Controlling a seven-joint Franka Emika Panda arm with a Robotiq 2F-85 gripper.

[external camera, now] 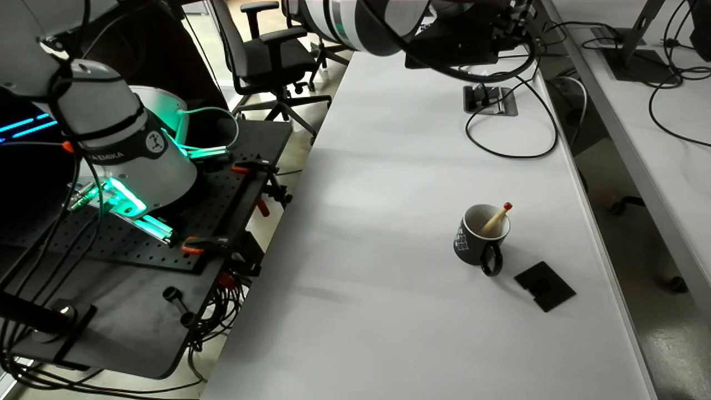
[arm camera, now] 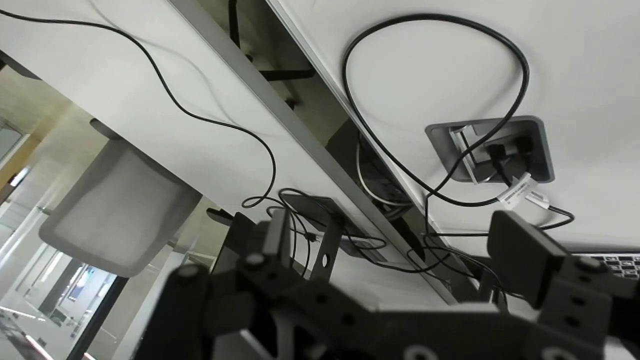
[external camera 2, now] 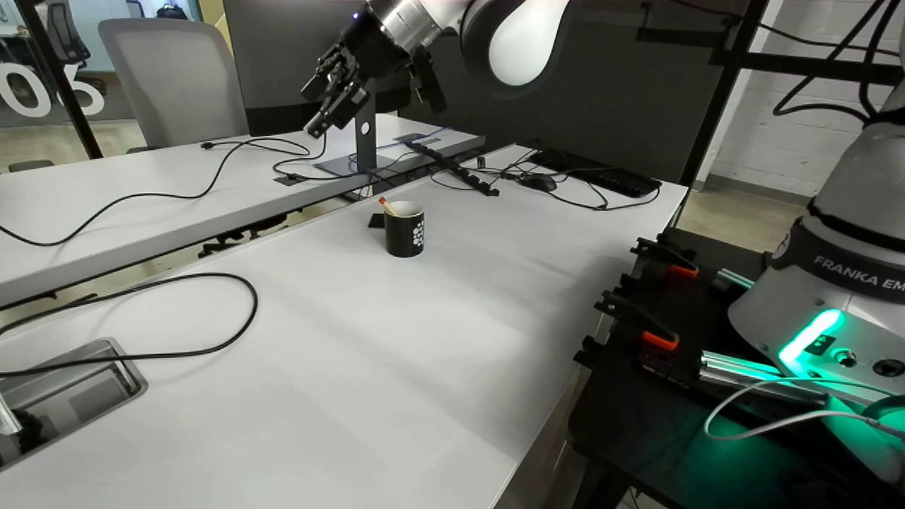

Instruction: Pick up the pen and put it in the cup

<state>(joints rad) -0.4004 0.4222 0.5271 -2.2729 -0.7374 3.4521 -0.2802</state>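
The pen, a pale stick with a red tip, stands tilted inside the cup in both exterior views (external camera: 494, 221) (external camera 2: 389, 208). Its lower end is hidden by the cup wall. The cup, a black mug with a pale inside, stands upright on the white table (external camera: 470, 245) (external camera 2: 403, 236). Its handle shows in an exterior view. My gripper is raised high, well away from the cup (external camera 2: 314, 112). In the wrist view its two fingers are wide apart with nothing between them (arm camera: 400, 245). The pen and cup are out of the wrist view.
A flat black square pad (external camera: 547, 288) lies beside the cup. A looped black cable (external camera 2: 244, 325) and a recessed socket box (arm camera: 540, 150) are on the table. A keyboard (external camera 2: 601, 174) and mouse (external camera 2: 537, 182) lie at the table's end. A second desk stands across a gap.
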